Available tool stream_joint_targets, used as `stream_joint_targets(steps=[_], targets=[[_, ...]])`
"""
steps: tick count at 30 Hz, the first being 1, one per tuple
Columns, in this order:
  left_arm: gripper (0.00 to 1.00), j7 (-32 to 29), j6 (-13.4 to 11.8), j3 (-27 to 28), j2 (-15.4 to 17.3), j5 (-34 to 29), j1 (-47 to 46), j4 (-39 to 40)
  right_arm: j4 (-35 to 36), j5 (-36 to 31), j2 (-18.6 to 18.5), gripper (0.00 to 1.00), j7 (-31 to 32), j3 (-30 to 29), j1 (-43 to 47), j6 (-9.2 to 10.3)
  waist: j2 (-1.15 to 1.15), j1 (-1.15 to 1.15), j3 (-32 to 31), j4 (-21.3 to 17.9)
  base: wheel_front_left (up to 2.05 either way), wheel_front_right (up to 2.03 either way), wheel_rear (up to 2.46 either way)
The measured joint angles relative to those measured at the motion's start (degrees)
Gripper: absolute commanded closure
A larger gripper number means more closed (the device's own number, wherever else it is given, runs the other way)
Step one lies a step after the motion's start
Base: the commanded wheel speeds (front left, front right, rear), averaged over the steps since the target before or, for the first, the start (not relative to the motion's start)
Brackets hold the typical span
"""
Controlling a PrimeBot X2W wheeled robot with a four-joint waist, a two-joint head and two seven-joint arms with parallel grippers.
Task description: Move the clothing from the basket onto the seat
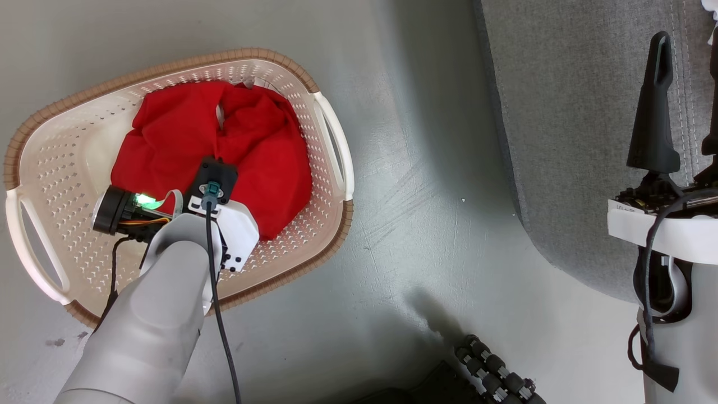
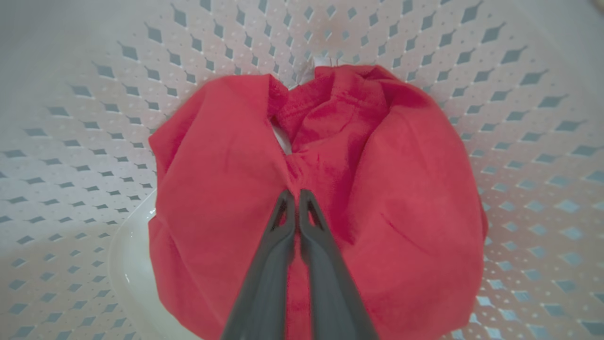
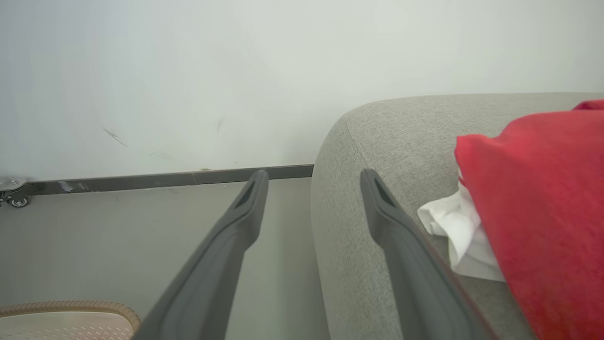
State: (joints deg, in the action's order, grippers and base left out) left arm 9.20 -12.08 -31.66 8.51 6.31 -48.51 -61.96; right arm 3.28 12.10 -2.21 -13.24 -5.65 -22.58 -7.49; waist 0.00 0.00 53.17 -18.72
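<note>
The grey seat point(image 1: 561, 140) takes up the right side of the room, its padded edge rounding down to the pale floor point(image 1: 426, 185). In the right wrist view a red garment point(image 3: 542, 212) lies on the cushion with a bit of white cloth point(image 3: 453, 226) tucked against it.

Well apart from the seat, on the floor to the left, sits the cream basket point(image 1: 67, 168) with its brown rim. The clothing point(image 1: 185, 140) is heaped inside it (a rumpled red mound that covers most of the bottom), with a sliver of white showing at a fold near the top.

The left claw point(image 2: 297, 193) reaches down into the basket. Its two dark fingers are pressed almost together on the middle of the heap, and the red cloth puckers in at their tips, pinched between them. The right claw point(image 3: 314, 177) hangs over the edge of the seat, its fingers spread wide with nothing between them.
</note>
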Motion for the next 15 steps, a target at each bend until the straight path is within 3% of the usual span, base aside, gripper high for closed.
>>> stream_joint_targets(steps=[15], targets=[[1.00,3.5,0.6,0.8,-0.2,0.6,-1.1,0.3,-1.6,-0.2,0.0,0.00,-0.5,-0.6,-1.4,0.00,0.00,0.00,-0.5,0.9,0.00,0.00,0.00]])
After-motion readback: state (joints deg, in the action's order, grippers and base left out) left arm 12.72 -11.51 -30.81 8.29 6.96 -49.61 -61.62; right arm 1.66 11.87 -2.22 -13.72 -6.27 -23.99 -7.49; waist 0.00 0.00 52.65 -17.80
